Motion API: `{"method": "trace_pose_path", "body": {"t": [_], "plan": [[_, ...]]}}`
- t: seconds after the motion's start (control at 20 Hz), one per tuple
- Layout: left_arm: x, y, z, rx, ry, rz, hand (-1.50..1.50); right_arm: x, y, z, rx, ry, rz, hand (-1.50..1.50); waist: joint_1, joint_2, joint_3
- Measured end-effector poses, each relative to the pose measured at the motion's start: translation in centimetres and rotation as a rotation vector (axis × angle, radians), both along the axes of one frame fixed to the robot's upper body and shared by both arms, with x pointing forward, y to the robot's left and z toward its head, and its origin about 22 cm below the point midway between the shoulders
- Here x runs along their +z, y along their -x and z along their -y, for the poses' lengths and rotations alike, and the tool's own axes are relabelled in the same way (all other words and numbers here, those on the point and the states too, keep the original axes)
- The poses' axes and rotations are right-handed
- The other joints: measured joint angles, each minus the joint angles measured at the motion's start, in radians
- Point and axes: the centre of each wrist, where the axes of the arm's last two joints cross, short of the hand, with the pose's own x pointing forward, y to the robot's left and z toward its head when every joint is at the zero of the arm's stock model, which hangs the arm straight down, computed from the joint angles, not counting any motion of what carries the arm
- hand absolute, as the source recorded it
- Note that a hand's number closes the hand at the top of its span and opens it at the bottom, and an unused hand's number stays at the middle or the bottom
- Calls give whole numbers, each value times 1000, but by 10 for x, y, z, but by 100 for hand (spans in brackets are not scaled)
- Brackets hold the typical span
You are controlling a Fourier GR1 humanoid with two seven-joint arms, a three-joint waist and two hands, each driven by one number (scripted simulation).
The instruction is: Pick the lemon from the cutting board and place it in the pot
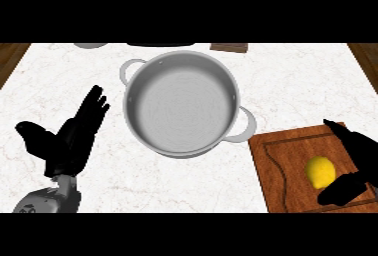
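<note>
The lemon (320,172) lies on the board (284,165) at about four o'clock in the head view, toward the board's right side. The right hand (353,165) comes in from the right edge around it: straight fingers (347,137) reach past it at its one o'clock, the thumb (341,191) sits at its five o'clock, spread apart with the lemon between them; whether they touch it I cannot tell. The pot (181,102) stands at the centre, just beside the board's upper left corner, a handle (246,125) at its four o'clock. The left hand (70,137) is held open at nine o'clock, fingers straight, above the counter (295,80).
</note>
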Motion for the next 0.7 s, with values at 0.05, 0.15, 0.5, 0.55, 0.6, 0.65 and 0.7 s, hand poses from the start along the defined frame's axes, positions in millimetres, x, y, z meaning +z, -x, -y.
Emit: {"method": "trace_pose_path", "body": {"t": [0.05,0.15,0.5,0.55,0.6,0.65,0.7], "plan": [[-2,-1,-2,0,2,2,0,-5,-3,3,3,10,-16,-150,0,0,0],[-1,-3,0,-2,7,-1,0,-12,-4,1,4,26,-40,-150,0,0,0],[3,0,0,-1,2,0,0,-39,-8,-7,-5,81,-117,-150,0,0,0],[3,2,1,-4,0,1,0,-41,-9,-4,-4,83,-124,-150,0,0,0],[4,3,1,-4,1,1,0,-42,-10,-3,-5,82,-129,-150,0,0,0],[0,3,3,-3,5,3,0,-46,-8,-5,-5,83,-135,-150,-1,-1,0],[0,1,4,-4,3,2,0,-48,-11,-5,-6,86,-139,-150,-1,0,0]]}}
